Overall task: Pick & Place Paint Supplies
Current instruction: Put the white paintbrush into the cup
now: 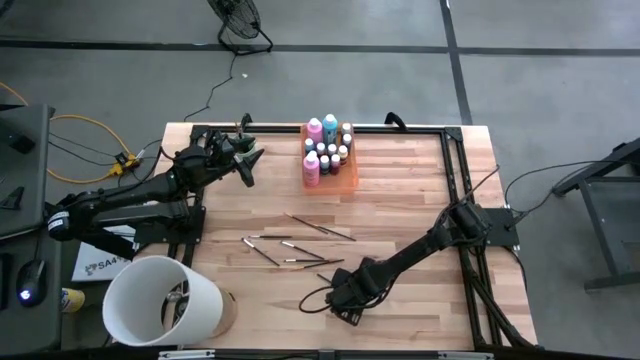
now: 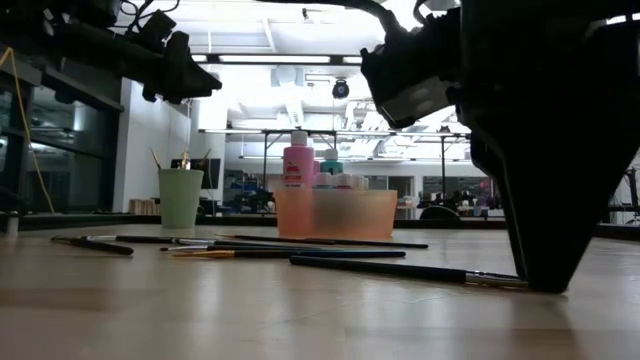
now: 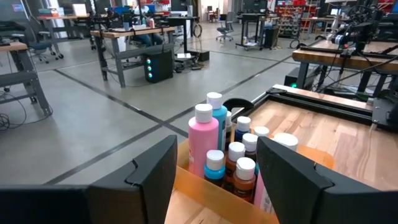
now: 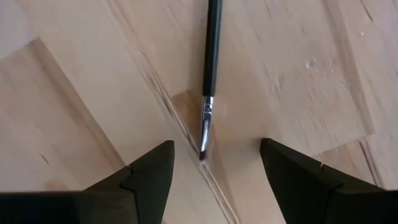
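Overhead: butcher-block wood counter (image 1: 400,190) sat on a grey concrete floor (image 1: 100,70) crossed by dark lines, a fan base (image 1: 240,25) beyond the far edge and a yellow cable (image 1: 85,135) at left. Orange tray (image 1: 345,180) near the far edge held the pink and teal bottles (image 1: 314,130) plus the tiny dark capped bottles (image 1: 335,155). Brushes (image 1: 300,240) lay loose mid-counter. White bucket (image 1: 160,300) sat at the near left corner. Left hand (image 1: 247,158) hovered just left of the tray, fingers apart, nothing in them. Right hand (image 1: 345,305) was low at the near edge, by the nearest brush ends.

Low view: planks ran smooth and pale; brushes (image 2: 300,245) lay flat on them. Mint cup (image 2: 181,197) with a few sticks stood at left, tray (image 2: 335,213) with a pink bottle (image 2: 298,165) beside it. Behind was a lab with ceiling strip lights and benches. Right hand (image 2: 550,200) filled the right side, tip touching the counter.

Left wrist: fingers (image 3: 143,180) stood wide apart, framing the bottles (image 3: 230,155) in the tray (image 3: 199,193), no contact. Open shop floor and workbenches lay beyond.

Right wrist: fingers (image 4: 149,168) stood apart over bare wood with a visible plank seam; one dark-handled brush (image 4: 211,56) pointed its bristle tip into the gap, not gripped.
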